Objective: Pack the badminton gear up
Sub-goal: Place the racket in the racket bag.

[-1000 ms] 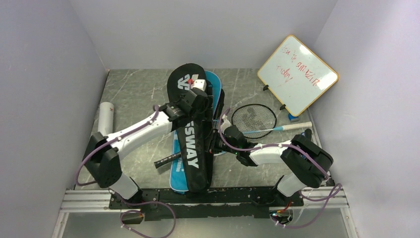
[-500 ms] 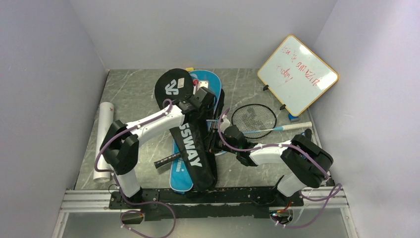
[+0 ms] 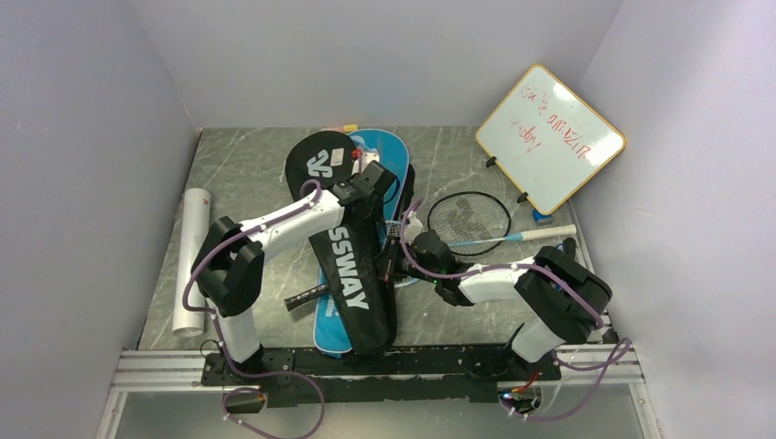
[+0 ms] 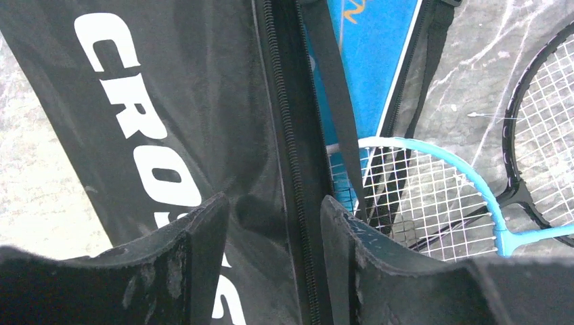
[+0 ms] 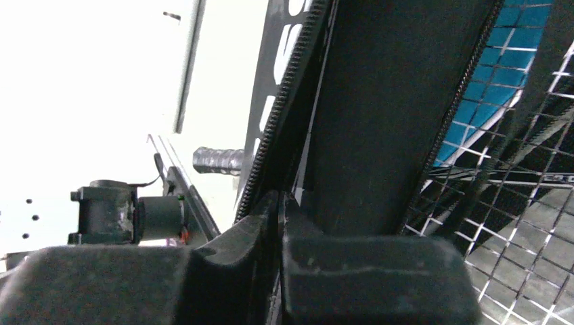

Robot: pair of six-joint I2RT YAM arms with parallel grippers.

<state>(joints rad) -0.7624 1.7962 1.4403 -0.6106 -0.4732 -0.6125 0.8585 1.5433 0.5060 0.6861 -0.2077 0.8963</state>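
Observation:
The black bag (image 3: 352, 283) with white lettering lies slantwise over the blue bag (image 3: 384, 151). My left gripper (image 3: 371, 187) hangs over the black bag's (image 4: 149, 101) zip edge. Its jaws (image 4: 274, 210) are open, one finger on each side of a fold of fabric and the zip. My right gripper (image 3: 400, 265) is shut on the black bag's right edge (image 5: 281, 203). The light-blue racket (image 4: 467, 196) has its head half under that edge. The black racket (image 3: 468, 219) lies to the right of it, and a black handle (image 3: 307, 297) sticks out left of the bag.
A long white tube (image 3: 192, 261) lies along the left wall. The orange-rimmed whiteboard (image 3: 549, 137) leans at the back right, with a small blue thing (image 3: 542, 218) at its foot. The light-blue racket's handle (image 3: 549, 233) points toward the right wall.
The black bag's head end has dropped from raised to flat, further left. My left arm has pulled in over the bag's right edge and its jaws have narrowed. The right arm has barely moved.

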